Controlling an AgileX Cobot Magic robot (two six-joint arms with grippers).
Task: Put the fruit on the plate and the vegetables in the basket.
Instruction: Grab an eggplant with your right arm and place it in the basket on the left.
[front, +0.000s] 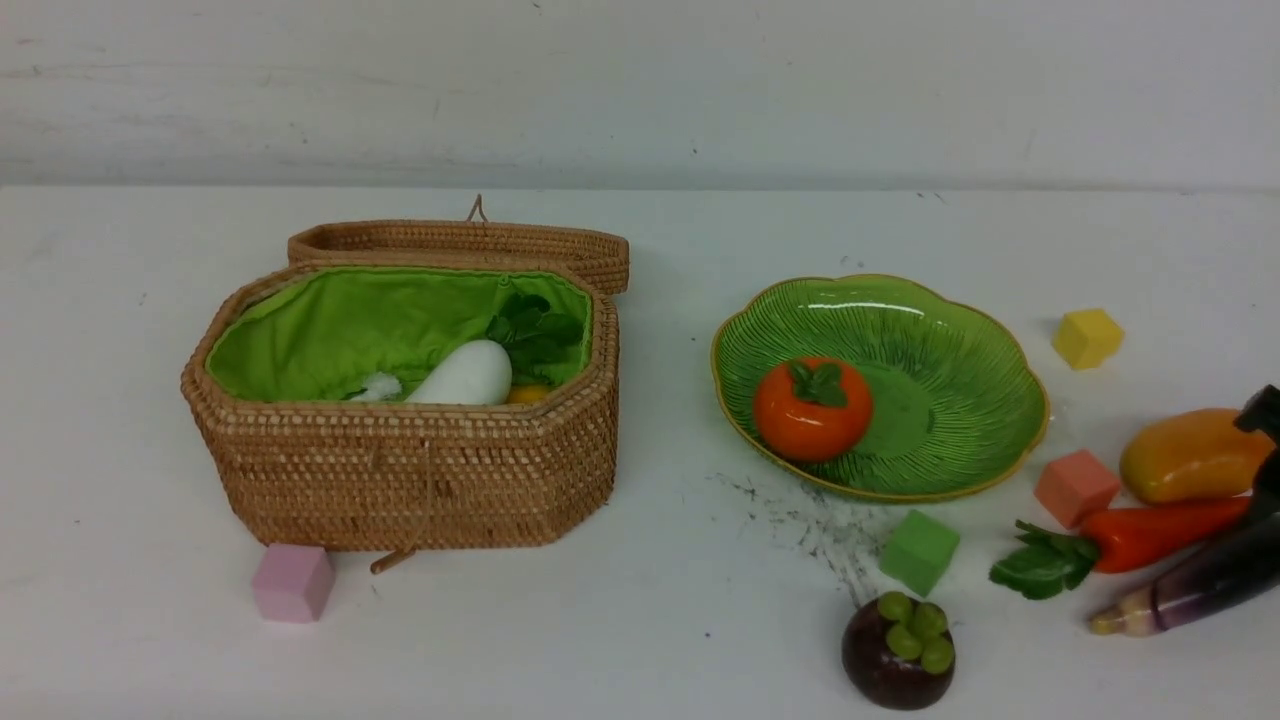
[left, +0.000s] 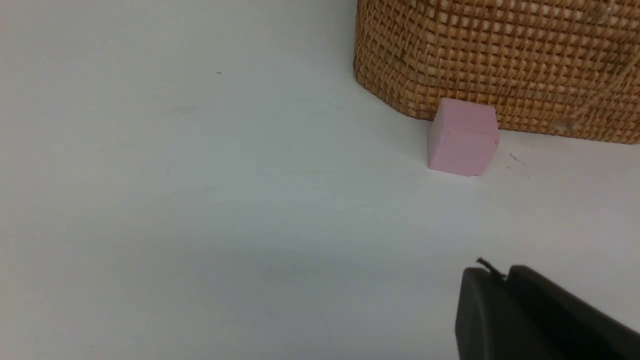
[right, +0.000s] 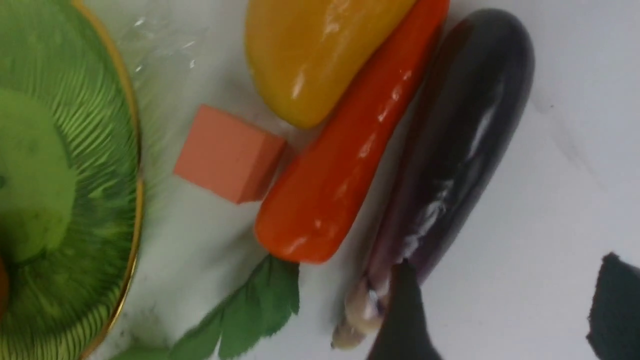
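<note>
The wicker basket (front: 400, 470) stands open on the left, with the white radish (front: 465, 377) and a yellow piece (front: 527, 394) inside. On the green plate (front: 950, 380) sits the round orange fruit (front: 812, 408). At the right lie the mango (front: 1190, 455), the red-orange carrot (front: 1150, 535) and the aubergine (front: 1200, 585). The purple ball (front: 897, 660) is near the front. My right gripper (right: 507, 300) is open over bare table, one finger beside the aubergine's (right: 460, 140) pale tip. My left gripper (left: 502, 275) is shut and empty, above the table well in front of the basket.
Small cubes are scattered about: pink (front: 292, 582) in front of the basket, green (front: 920, 550) and salmon (front: 1075, 487) by the plate's front rim, yellow (front: 1087, 338) behind it. The basket lid (front: 460, 245) lies back behind the basket. Dark scuffs mark the table before the plate.
</note>
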